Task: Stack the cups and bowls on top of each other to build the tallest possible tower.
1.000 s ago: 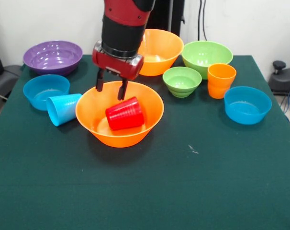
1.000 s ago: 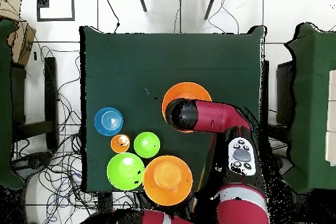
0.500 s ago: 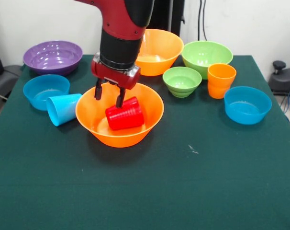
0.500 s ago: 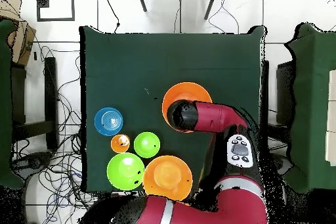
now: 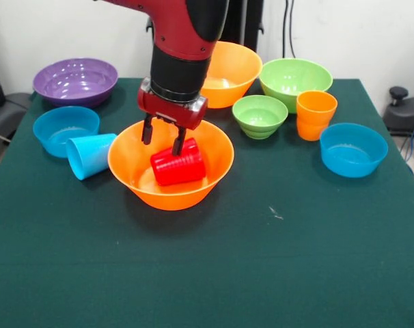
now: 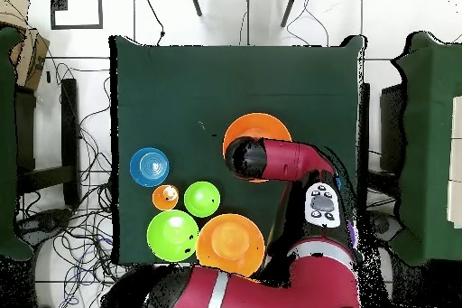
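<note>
Front view: gripper (image 5: 162, 139) open above the red cup (image 5: 178, 165), which lies on its side inside the orange bowl (image 5: 171, 164) at table centre; closing off-centre could roll the cup toward 3 o'clock

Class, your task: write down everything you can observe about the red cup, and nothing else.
The red cup is a glossy plastic tumbler with faint ridges around its wall, taller than wide. It lies tipped on its side inside the large orange bowl, resting against the bowl's inner surface, its narrower end lower and toward the left of the front view. The gripper hangs open just above it, one finger at the cup's upper edge; contact cannot be confirmed. In the overhead view the arm hides the cup.
</note>
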Controlling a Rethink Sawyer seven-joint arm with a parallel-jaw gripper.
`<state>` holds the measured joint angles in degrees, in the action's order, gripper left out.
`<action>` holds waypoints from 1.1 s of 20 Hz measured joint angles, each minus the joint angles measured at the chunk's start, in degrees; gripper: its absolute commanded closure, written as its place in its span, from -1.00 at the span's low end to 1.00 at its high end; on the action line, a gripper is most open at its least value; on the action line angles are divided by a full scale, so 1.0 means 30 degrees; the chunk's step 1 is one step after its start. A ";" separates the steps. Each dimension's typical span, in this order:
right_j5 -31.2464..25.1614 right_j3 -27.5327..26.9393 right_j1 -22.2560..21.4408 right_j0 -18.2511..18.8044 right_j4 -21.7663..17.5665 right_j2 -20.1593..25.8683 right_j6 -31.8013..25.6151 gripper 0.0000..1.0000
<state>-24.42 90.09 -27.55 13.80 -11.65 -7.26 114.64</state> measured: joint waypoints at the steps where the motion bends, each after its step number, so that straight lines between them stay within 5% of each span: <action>1: 0.0000 0.0000 -0.0006 -0.0042 0.0039 -0.0008 0.0000 -1.00; 22: 0.0002 0.0001 -0.0139 -0.1038 0.0855 -0.0558 0.0000 -1.00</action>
<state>-24.41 90.10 -27.96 10.68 -9.08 -8.94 114.64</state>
